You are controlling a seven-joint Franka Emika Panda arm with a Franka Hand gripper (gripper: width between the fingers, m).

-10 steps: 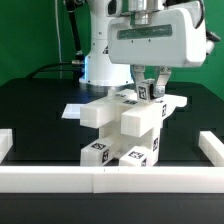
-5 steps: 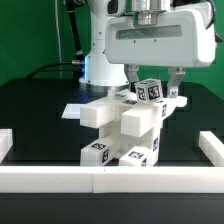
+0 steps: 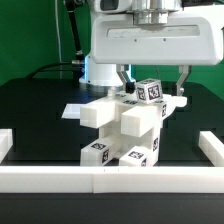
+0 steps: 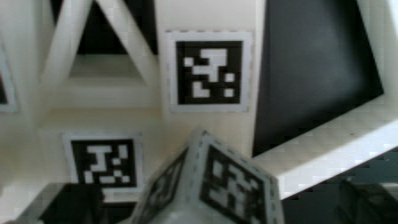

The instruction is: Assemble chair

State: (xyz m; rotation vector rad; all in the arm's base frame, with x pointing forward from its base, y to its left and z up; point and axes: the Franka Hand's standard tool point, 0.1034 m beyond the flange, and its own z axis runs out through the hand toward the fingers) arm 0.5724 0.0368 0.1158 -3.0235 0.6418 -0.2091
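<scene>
Up top in the exterior view, the big white body of the end effector [image 3: 152, 91] is cut off by the frame edge and covers most of the arm [image 3: 100, 62] behind it, so only the two fingers [image 3: 123, 80] poke out underneath. They're spread wide apart, one on each side of a small tagged cube [image 3: 150, 90], and as far as I can see they aren't clamped on anything.

The cube sits on the top of the chair [image 3: 120, 125] and looks turned at an angle. The chair itself is a chunky white stack of blocks in the middle of the black surface [image 3: 35, 110], just behind the front border rail [image 3: 60, 179]. Black-and-white tags [image 3: 98, 150] on the lower blocks face the camera. Its far side is hidden, so I can't tell how the parts join back there.

The wrist view is blurry and super close. A corner of the small tagged cube [image 4: 222, 185] is in front, with white panels [image 4: 107, 100] carrying two more tags beyond it and dark gaps in between.
</scene>
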